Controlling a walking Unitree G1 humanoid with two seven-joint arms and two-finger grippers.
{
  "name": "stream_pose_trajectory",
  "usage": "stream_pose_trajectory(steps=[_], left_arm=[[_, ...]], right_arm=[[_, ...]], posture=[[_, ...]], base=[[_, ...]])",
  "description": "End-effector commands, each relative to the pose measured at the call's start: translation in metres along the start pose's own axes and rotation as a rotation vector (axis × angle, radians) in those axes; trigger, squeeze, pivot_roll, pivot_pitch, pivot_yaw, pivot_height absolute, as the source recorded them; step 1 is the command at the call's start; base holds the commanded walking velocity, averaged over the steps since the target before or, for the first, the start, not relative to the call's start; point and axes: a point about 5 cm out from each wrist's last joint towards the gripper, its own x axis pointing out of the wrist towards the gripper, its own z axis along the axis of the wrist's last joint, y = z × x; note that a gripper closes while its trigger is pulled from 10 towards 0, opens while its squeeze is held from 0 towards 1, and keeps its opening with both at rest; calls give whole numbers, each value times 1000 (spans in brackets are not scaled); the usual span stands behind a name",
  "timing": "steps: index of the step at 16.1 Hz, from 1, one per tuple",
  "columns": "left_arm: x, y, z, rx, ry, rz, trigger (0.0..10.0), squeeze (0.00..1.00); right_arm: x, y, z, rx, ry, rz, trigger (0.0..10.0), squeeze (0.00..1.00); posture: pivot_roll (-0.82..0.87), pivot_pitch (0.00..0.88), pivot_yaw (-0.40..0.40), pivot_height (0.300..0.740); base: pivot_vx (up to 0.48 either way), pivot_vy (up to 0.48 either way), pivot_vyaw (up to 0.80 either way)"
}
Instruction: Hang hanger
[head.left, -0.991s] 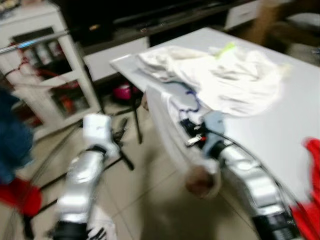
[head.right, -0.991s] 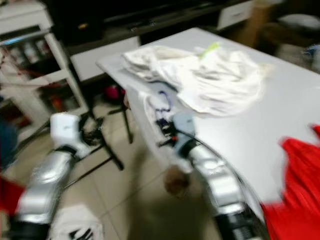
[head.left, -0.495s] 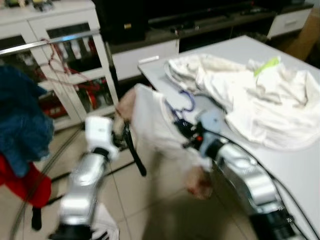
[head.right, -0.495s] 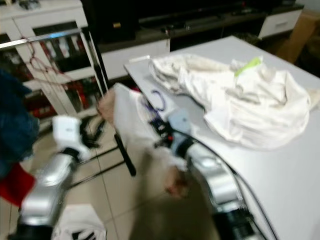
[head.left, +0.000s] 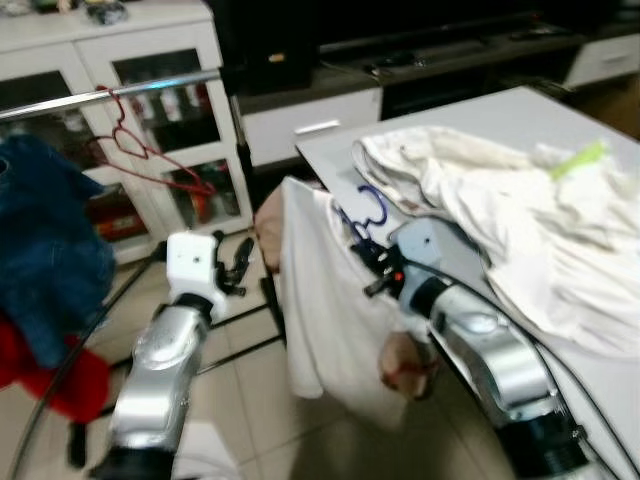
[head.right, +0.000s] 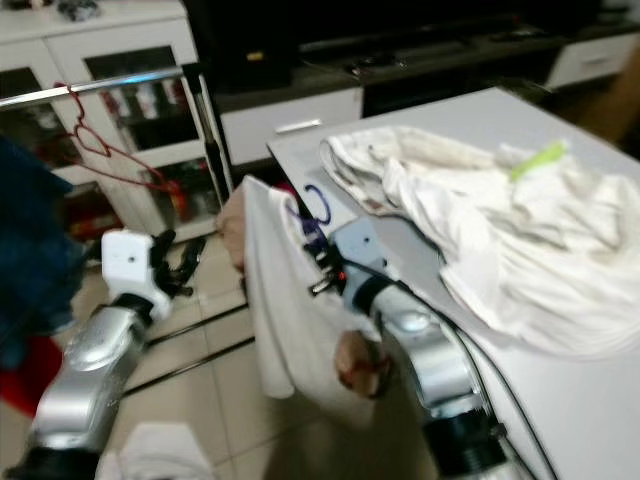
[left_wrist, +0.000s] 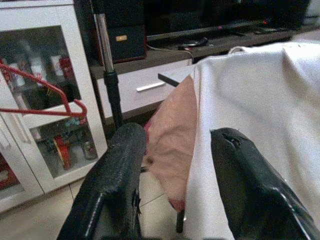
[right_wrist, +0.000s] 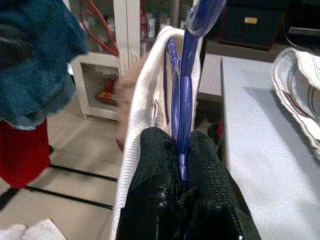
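Head views: carrying a blue hanger (head.left: 372, 207) dressed with a white shirt (head.left: 325, 300), transit step by the look of it, hanging not yet done. Right gripper (head.left: 368, 262) clamped on the hanger stem below the hook, shirt draping down from it over the floor, off the edge of the table (head.left: 600, 330). Rail (head.left: 110, 96) lying well off to the left of that gripper and farther out, already bearing a red hanger (head.left: 150, 160) and a blue garment (head.left: 45, 250). Clothes pile (head.left: 510, 220) lying on the table, to the right of the gripper. Left gripper (head.left: 238, 266) hanging low beside the shirt's left edge.

Left wrist view: fingers (left_wrist: 120, 175) standing apart, gripping nothing; shirt just beyond and between them, not touching as far as can be told. Rail post (left_wrist: 109, 75) and red hanger beyond, to one side.

Right wrist view: fingers (right_wrist: 155, 165) pressed together on the blue stem, hook rising straight out of the grip, shirt collar wrapping the stem.

Next move, by judgement: swinging the load leftward to the rail, raising the hook above it, then lowering onto a free stretch clear of the red hanger. Risk: shirt slipping off.
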Motion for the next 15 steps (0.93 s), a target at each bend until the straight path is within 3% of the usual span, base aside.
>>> stream_pose_trajectory(steps=[1,3,7,9,13,15], left_arm=[[0,5,5,25,-14,13,10000,0],[1,4,4,29,-14,4,10000,0],[-1,5,5,33,-17,8,10000,0],[-1,5,5,36,-18,6,10000,0],[-3,3,3,51,-15,-10,10000,0],[-4,4,3,56,-15,-9,10000,0]], right_arm=[[2,-1,12,-19,-46,-10,10000,0],[2,-1,11,-39,-36,-9,10000,0],[2,-2,11,-29,-30,-9,10000,0],[2,-5,11,14,-42,-42,10000,0],[2,-5,13,-42,-44,-30,10000,0],[1,-2,12,-44,-23,2,10000,0]], posture=[[-6,0,72,740],[-7,0,71,740],[-4,0,63,740],[-4,0,63,740],[-2,0,65,740],[0,0,65,740]], base=[[382,0,0],[388,0,0],[411,0,800],[412,0,0],[414,0,0],[412,0,800]])
